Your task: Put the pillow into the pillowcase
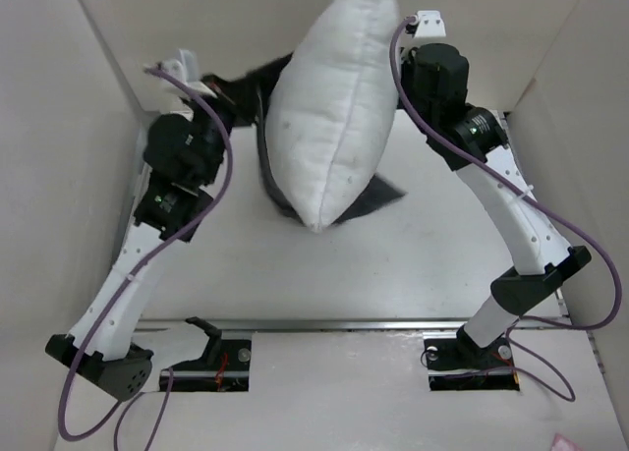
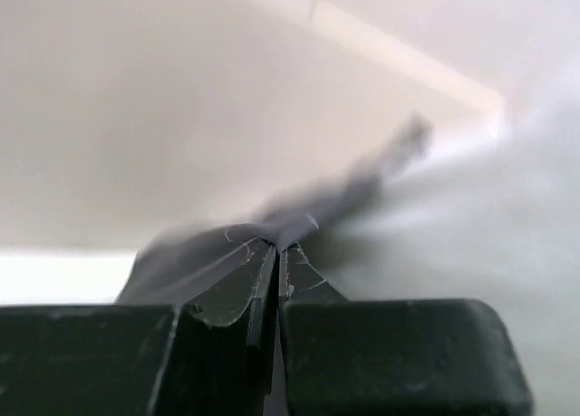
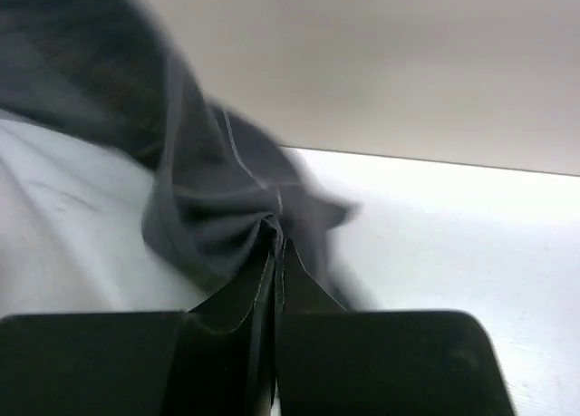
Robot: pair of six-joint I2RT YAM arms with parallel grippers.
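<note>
The off-white pillow (image 1: 334,117) stands tilted on end in the middle, its lower corner near the table. The dark charcoal pillowcase (image 1: 246,85) shows behind its left edge and under its lower right side. My left gripper (image 1: 218,93) is shut on a fold of the pillowcase (image 2: 299,218) at the pillow's left; its jaws (image 2: 276,246) pinch the grey cloth. My right gripper (image 3: 275,239) is shut on bunched pillowcase cloth (image 3: 208,198) with a thin light grid. In the top view its fingertips are hidden behind the pillow's upper right edge.
Tall beige walls (image 1: 88,97) close in the table on the left, the back and the right. The white tabletop (image 1: 324,274) lies between the pillow and the arm bases. Purple cables (image 1: 590,264) loop beside both arms.
</note>
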